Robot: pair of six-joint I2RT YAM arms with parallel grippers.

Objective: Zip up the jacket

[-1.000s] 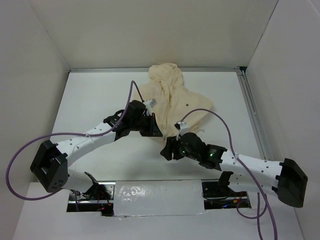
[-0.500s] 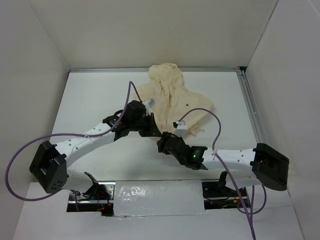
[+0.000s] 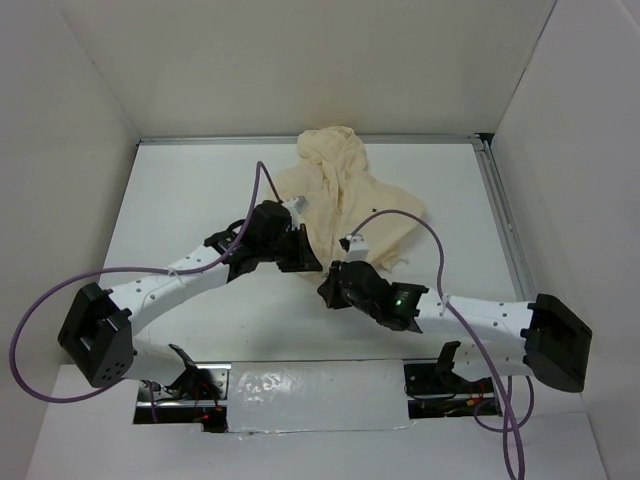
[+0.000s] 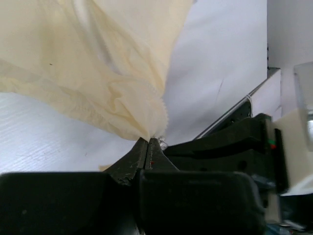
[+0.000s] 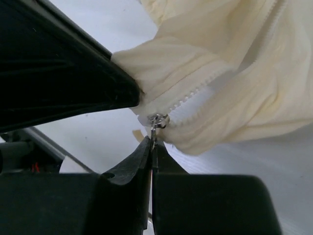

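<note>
The cream jacket [image 3: 345, 190] lies crumpled at the back middle of the table, hood at the far end. My left gripper [image 3: 305, 262] is shut on the jacket's near bottom corner; in the left wrist view its tips [image 4: 148, 141] pinch the hem of the cloth [image 4: 98, 73]. My right gripper [image 3: 328, 295] sits just in front of it. In the right wrist view its jaws [image 5: 152, 139] are shut on the small metal zipper pull [image 5: 158, 121] at the bottom end of the white zipper teeth [image 5: 195, 95]. The left gripper's black body [image 5: 58, 73] holds the cloth right beside the pull.
White walls enclose the table on three sides, with a metal rail [image 3: 505, 220] along the right edge. Purple cables [image 3: 420, 235] loop over both arms. The two arms meet close together at the jacket's near hem.
My right gripper has moved in to the jacket's bottom corner and shut on the zipper pull; a second ago it stood open. The left gripper kept its hold and place.
</note>
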